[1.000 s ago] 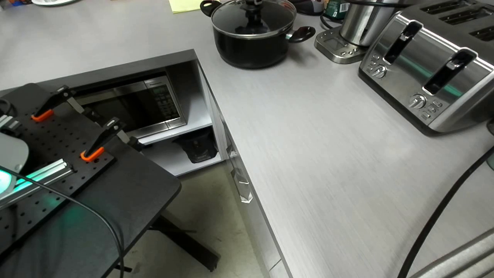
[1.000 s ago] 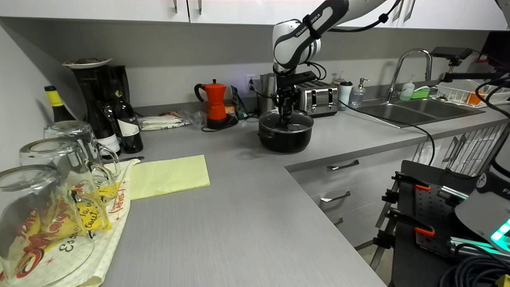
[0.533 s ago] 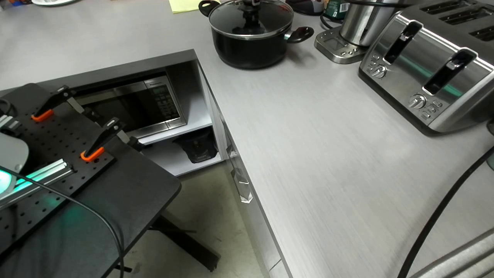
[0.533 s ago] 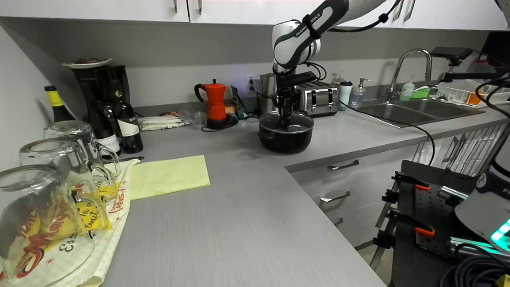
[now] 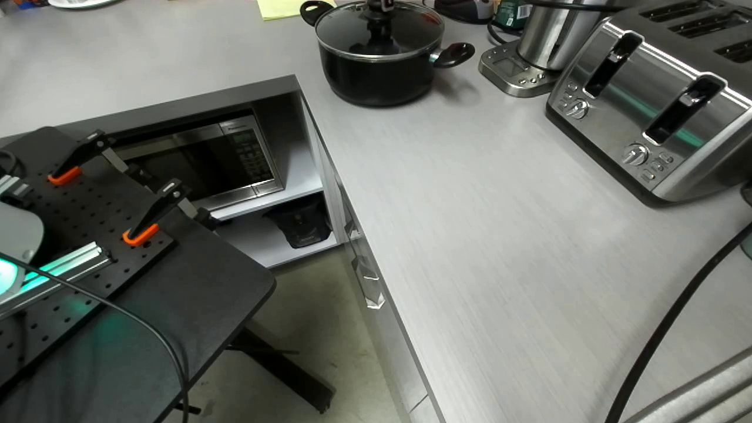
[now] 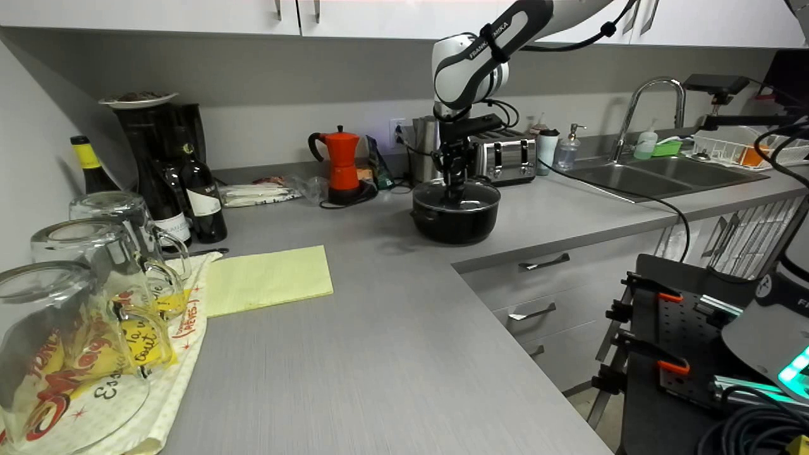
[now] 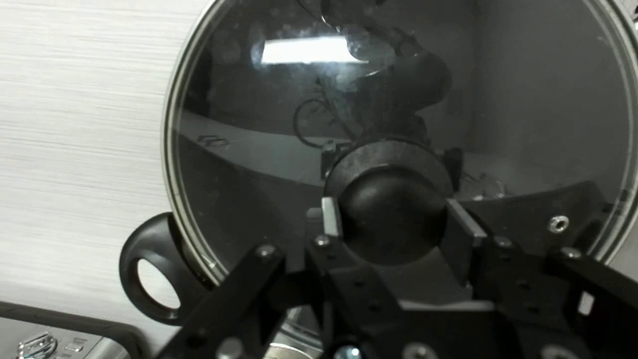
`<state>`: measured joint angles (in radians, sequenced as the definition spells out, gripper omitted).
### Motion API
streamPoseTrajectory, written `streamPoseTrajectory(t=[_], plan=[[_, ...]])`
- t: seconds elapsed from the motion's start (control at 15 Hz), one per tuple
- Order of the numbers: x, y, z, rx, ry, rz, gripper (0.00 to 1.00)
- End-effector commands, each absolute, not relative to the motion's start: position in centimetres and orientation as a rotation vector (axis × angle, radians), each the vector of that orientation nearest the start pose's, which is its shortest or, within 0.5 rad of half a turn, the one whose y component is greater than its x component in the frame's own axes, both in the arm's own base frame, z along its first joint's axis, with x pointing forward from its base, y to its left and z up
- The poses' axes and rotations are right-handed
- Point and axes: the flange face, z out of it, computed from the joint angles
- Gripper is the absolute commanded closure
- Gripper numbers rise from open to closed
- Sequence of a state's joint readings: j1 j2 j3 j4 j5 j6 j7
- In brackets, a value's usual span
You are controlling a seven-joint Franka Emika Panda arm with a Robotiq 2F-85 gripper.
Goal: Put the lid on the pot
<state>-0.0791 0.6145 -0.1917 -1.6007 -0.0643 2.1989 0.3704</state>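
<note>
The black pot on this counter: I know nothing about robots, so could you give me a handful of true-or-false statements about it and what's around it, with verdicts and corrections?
1. The lid covers the black pot. True.
2. The black pot stands in the sink. False: it stands on the counter.
3. The gripper has the lid's black knob between its fingers. True.
4. A yellow sheet lies flat on the counter. True.
5. The yellow sheet is spread under the black pot. False: it lies apart from the black pot.
6. The lid is bright red all over. False: it is glass with a black knob.
</note>
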Motion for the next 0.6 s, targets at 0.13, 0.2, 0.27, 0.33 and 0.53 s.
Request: streamPoseTrajectory(t=[0.13, 0.2, 0.27, 0.33, 0.53], plan=[[66.62, -17.45, 27.59, -3.153, 0.901, 0.050, 0.75], [66.59, -17.50, 27.53, -3.152, 0.901, 0.050, 0.75], [66.54, -17.54, 27.49, -3.152, 0.897, 0.050, 0.75], [66.45, -17.57, 27.45, -3.151, 0.889, 0.050, 0.75], [66.15, -17.55, 27.65, -3.147, 0.862, 0.044, 0.24]])
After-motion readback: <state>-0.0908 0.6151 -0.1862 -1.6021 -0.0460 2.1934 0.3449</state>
